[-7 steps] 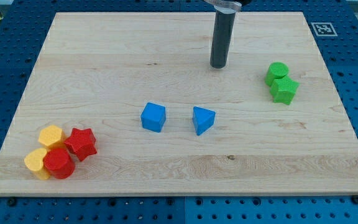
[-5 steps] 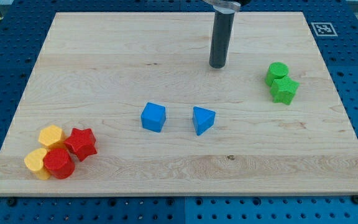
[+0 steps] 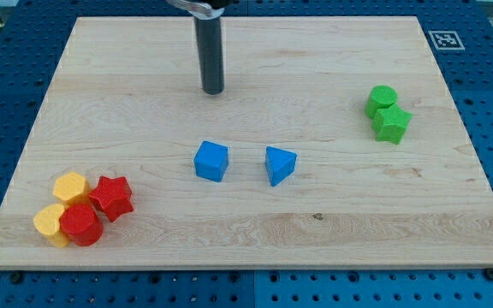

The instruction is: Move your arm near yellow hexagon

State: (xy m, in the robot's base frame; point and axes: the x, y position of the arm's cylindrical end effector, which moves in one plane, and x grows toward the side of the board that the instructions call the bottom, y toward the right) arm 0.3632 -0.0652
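Near the view's top, a little left of centre, my tip (image 3: 213, 91) rests on the bare wooden board (image 3: 127, 85). The arm has no jaws to open or clench, only the straight dark rod, and it holds nothing and touches no block. Below the tip, apart from it, sits the blue cube (image 3: 211, 161), with the blue triangular block (image 3: 280, 164) near it on the view's right. Far toward the view's right edge the green cylinder (image 3: 382, 99) and the green star-like block (image 3: 392, 124) stand touching each other. The yellow hexagon (image 3: 71, 186) lies well apart from the tip, in the view's bottom left corner, packed in a cluster with the red star (image 3: 112, 198), a red rounded block (image 3: 81, 224) and a yellow heart-like block (image 3: 50, 224).
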